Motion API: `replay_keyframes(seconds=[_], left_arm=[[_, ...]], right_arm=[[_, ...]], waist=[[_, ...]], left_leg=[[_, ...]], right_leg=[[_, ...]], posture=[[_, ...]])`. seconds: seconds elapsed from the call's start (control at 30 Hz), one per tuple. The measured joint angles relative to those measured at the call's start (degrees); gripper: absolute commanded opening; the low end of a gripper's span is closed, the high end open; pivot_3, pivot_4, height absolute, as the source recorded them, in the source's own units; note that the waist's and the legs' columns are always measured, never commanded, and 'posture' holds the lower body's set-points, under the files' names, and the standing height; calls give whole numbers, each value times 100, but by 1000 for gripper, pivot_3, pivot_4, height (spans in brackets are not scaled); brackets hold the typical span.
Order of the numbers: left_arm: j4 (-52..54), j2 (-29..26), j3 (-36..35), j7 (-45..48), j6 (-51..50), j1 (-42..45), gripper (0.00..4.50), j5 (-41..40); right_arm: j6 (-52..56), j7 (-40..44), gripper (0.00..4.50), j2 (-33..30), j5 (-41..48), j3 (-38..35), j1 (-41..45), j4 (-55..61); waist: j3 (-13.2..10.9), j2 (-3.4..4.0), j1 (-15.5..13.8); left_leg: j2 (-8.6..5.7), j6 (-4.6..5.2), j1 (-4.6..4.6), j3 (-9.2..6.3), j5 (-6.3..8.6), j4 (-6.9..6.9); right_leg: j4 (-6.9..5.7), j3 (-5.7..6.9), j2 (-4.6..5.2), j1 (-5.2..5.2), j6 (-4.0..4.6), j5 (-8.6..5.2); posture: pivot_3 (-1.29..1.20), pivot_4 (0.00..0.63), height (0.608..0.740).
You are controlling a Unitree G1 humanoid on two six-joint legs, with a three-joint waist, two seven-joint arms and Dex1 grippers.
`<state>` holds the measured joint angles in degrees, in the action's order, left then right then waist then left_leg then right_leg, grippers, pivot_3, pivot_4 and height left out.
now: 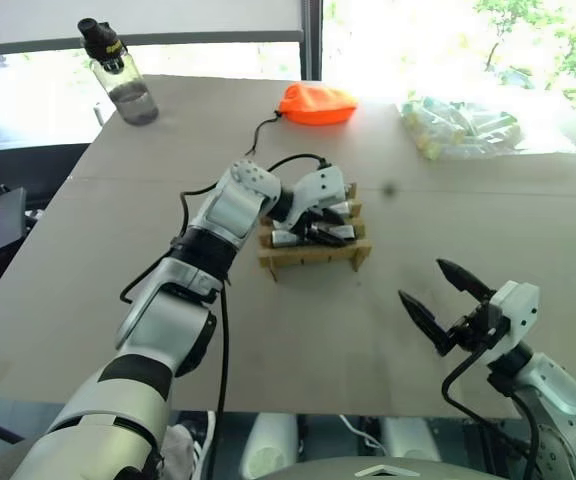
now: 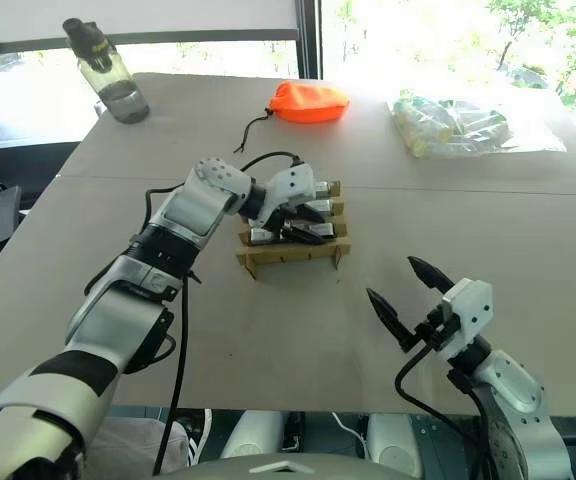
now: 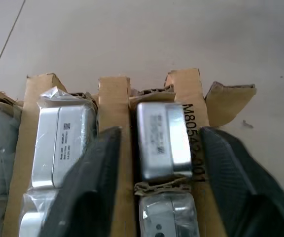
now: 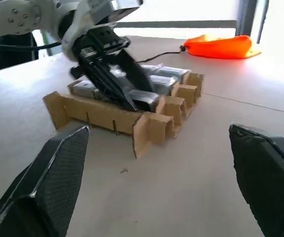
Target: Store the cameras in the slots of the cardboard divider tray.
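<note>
Two claws are in play, but only the left claw (image 1: 325,228) is at work: it sits over the cardboard divider tray (image 1: 313,254) at about the centre in the head views, its black fingers (image 3: 90,182) spread apart on either side of one camera (image 3: 161,143) that lies seated in a slot. The fingers appear to stand clear of the camera's sides, so it looks let go rather than held. More cameras (image 3: 63,143) fill the neighbouring slots, wrapped in clear film.

To finish this step well, I would lift the claw straight up along the slot walls, keeping the fingers wide so neither tip catches the cardboard slats or drags the seated camera out again. Any sideways sweep risks shifting the light tray on the counter (image 1: 168,180).

The left arm reaches forward from lower left, its wrist bent so the claw points downward and toward frame right into the tray. The right claw (image 1: 438,300) hangs at lower right, well apart from the tray, fingers wide open and empty, tips aimed up and to the left.
</note>
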<state>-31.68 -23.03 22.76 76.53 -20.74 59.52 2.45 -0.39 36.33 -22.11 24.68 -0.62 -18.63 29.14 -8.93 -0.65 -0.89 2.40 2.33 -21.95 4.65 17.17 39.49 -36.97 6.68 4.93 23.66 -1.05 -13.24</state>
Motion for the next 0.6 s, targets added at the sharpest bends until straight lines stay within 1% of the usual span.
replay_keyframes(seconds=[0.03,0.07,0.37,0.47,0.53,0.6], left_arm=[[2,7,12,17,0,0,4414,-4],[2,20,15,9,-6,0,4468,-5],[65,77,-103,-316,-166,-7,4468,-49],[710,-54,-600,-542,-446,-145,4468,-348],[1292,-104,-1032,-591,-768,-329,4468,-740],[2015,-80,-1612,-702,-1134,-780,4468,-1349]], right_arm=[[-5,18,4500,0,-10,7,2,-5],[-7,41,4500,4,-12,15,8,-8],[-28,206,4500,-2,-7,14,68,-133],[-28,261,4500,-16,-3,-6,127,-221],[-28,320,4500,-56,3,-39,160,-296],[-42,484,4500,-183,4,-42,240,-396]], waist=[[0,-1,-2],[1,-2,-3],[1,-3,4],[0,-2,26],[1,-2,25],[4,3,28]], left_leg=[[0,0,0,0,0,2],[0,0,1,-1,0,7],[0,1,3,-2,0,10],[3,0,0,0,0,6],[7,0,2,2,0,1],[20,0,6,8,0,1]], right_leg=[[-1,0,0,-1,0,0],[-5,0,0,-3,0,0],[-10,-1,1,-5,0,0],[-8,-5,1,1,1,0],[-6,-7,1,1,1,0],[-5,-13,5,1,1,0]], posture=[[0,150,726],[0,150,726],[0,150,726],[0,150,726],[0,150,726],[0,150,726]])
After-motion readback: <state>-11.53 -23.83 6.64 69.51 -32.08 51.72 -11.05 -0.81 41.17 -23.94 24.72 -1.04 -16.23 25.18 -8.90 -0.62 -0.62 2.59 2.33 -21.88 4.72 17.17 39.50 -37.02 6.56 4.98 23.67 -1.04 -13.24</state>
